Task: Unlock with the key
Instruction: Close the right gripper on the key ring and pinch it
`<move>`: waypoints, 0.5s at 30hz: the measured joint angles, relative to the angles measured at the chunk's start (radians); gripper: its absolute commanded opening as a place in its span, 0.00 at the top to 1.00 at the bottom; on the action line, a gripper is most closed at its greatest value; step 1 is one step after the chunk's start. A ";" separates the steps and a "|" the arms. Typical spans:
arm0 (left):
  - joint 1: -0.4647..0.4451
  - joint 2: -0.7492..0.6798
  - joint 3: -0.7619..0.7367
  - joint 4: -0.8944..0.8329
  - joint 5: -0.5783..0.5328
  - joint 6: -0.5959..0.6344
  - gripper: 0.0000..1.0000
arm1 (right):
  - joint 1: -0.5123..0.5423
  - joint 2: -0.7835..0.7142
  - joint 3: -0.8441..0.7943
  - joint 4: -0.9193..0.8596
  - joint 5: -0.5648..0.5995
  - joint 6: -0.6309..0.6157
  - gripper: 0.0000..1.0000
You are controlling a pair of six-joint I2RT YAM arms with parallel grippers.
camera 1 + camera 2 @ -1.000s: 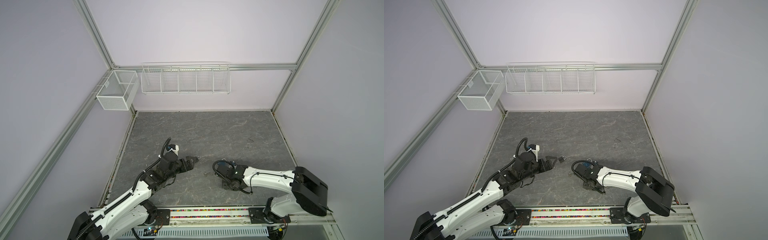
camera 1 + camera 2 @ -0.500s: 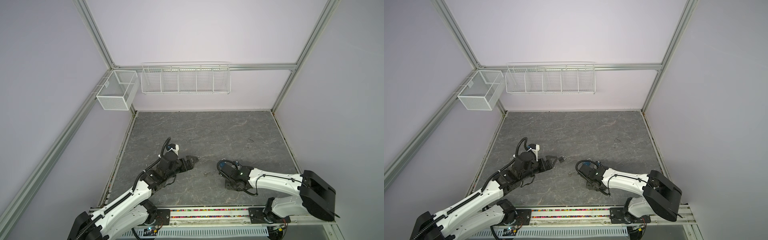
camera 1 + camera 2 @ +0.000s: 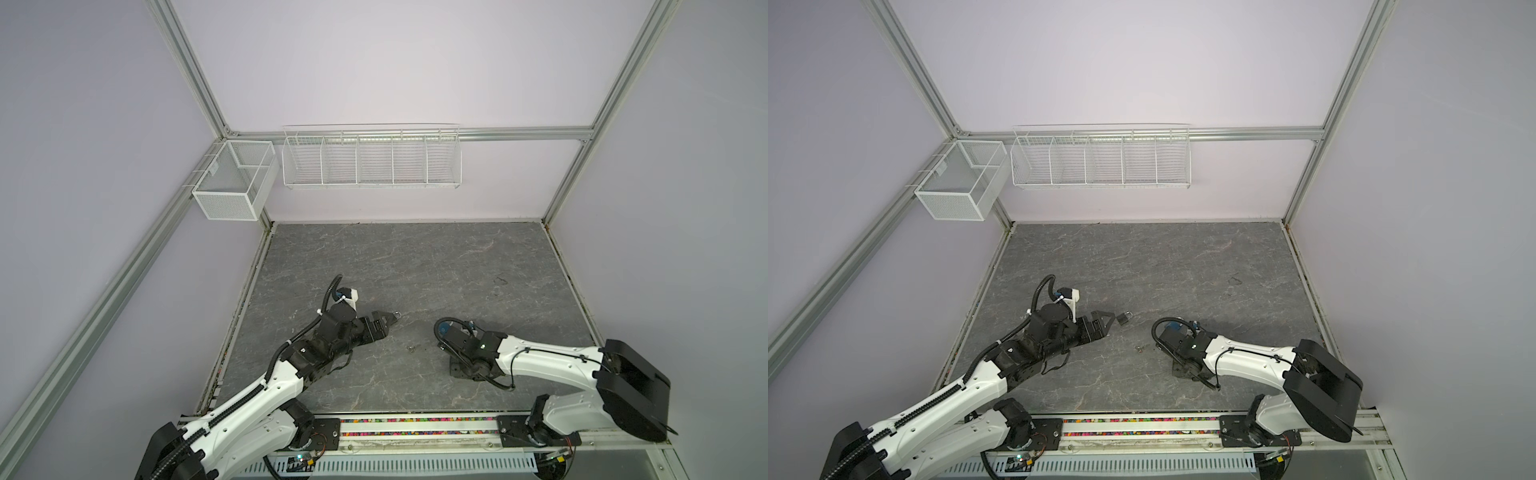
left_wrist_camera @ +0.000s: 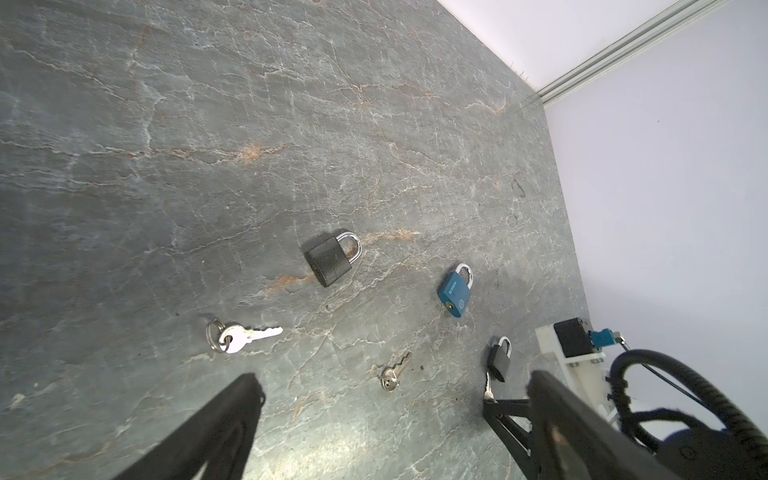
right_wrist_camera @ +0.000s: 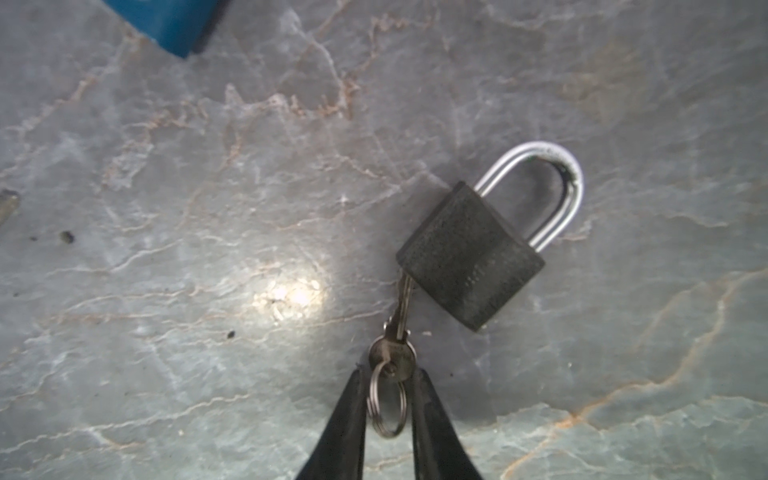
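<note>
Grey marbled stone table (image 3: pixel 415 257) holds everything. The left gripper (image 4: pixel 392 376) is spread wide, nothing betw. its fingers. The right gripper (image 5: pixel 390 376) has fingers nearly together. Blue metal padlock (image 4: pixel 455 291) lies near. Small black padlock w/ steel shackle (image 5: pixel 469 257) lies flat. Small silver key on a ring (image 5: pixel 402 305) lies with its ring between right gripper's still-parted fingers, tip at black padlock's bottom.
</note>
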 measured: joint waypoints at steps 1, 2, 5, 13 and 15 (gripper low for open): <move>0.000 0.002 0.000 0.000 0.000 0.000 0.00 | 0.000 0.000 0.000 0.000 0.000 -0.002 0.78; 0.000 0.003 0.000 0.000 0.000 0.000 0.01 | 0.000 0.000 0.000 0.000 0.000 -0.005 0.79; 0.000 0.009 0.000 0.002 0.000 0.000 0.00 | 0.000 0.000 0.000 -0.002 0.001 -0.015 0.80; -0.006 0.034 0.000 0.007 0.003 -0.003 0.01 | -0.002 0.000 0.000 -0.005 0.005 -0.042 0.84; -0.007 0.037 0.001 0.008 0.003 -0.003 0.00 | -0.003 -0.001 0.000 -0.004 0.004 -0.050 0.85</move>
